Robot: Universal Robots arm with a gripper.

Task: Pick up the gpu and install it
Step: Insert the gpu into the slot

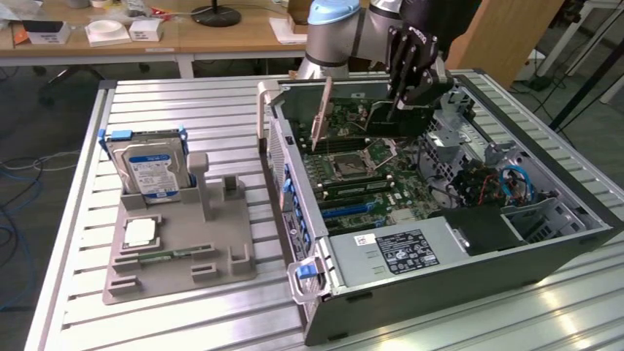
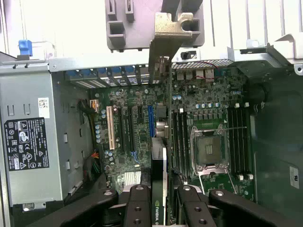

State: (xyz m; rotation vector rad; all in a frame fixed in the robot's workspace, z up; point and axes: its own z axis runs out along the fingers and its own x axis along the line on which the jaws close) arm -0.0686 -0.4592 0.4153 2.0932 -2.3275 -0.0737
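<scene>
The gpu [image 1: 398,124] [image 2: 163,165], a thin, flat, dark card with a pale metal end bracket [image 1: 322,113] [image 2: 168,38], stands on edge, clamped between the black jaws, which are drawn in narrow against its two faces. It hangs inside the open computer case [image 1: 546,248] [image 2: 279,94], over the far end of the green motherboard [image 1: 375,183] [image 2: 137,137], its bracket towards the case's slotted rear wall. Whether its lower edge touches the board I cannot tell.

The case is a dark sheet-metal box lying on its side. Besides the motherboard, with its square metal processor socket [image 1: 349,167] [image 2: 210,149] and long, narrow slots, it holds a grey boxy power supply [image 1: 390,252] [image 2: 33,142] with a black label, and blue cables [image 1: 516,183].

Well apart, towards the exterior view's left, a grey moulded holder [image 1: 195,274] sits on the ribbed aluminium worktop [image 1: 195,110]. In it, a silver hard drive [image 1: 146,172] with a blue-white label stands upright, a small square chip [image 1: 142,232] lies flat, and a narrow green memory stick [image 1: 171,255] rests in a groove.
</scene>
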